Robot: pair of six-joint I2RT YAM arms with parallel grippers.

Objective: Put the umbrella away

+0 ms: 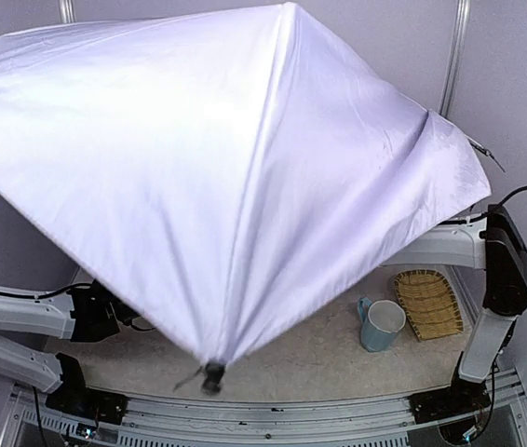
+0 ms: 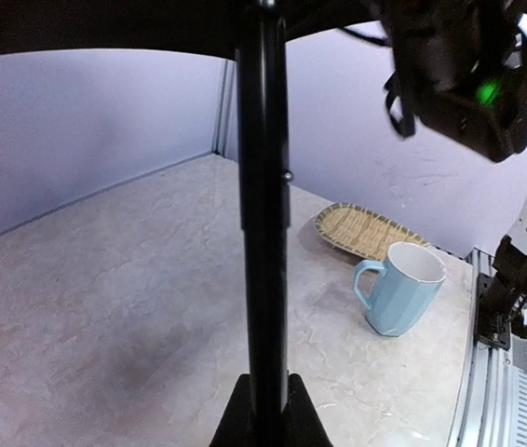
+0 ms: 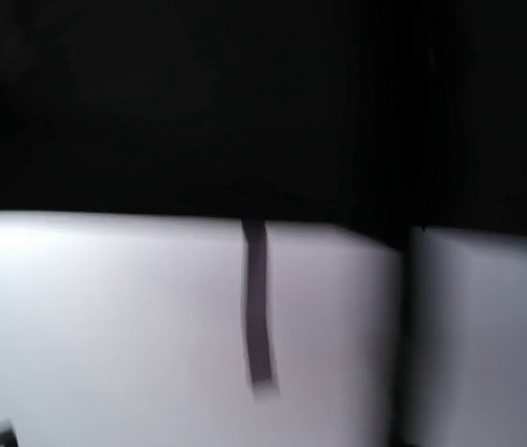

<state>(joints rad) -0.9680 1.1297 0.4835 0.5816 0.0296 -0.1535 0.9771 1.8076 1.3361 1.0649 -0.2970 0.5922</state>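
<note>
The umbrella (image 1: 226, 168) is wide open, and its pale lavender canopy fills most of the top view, hiding both grippers there. In the left wrist view the thin black shaft (image 2: 263, 186) stands upright, and my left gripper (image 2: 265, 396) is shut on it, one dark finger on each side. My right gripper (image 2: 459, 74) hangs near the canopy's underside as a dark block with a green light; its jaws do not show. The right wrist view is blurred: black lining (image 3: 245, 102) above and a dark strap (image 3: 257, 307) dangling against a pale wall.
A light blue mug (image 1: 382, 324) (image 2: 401, 289) stands on the marbled tabletop at the right, beside a woven oval tray (image 1: 428, 303) (image 2: 366, 230). The right arm (image 1: 501, 270) rises at the table's right edge. Pale walls close in behind.
</note>
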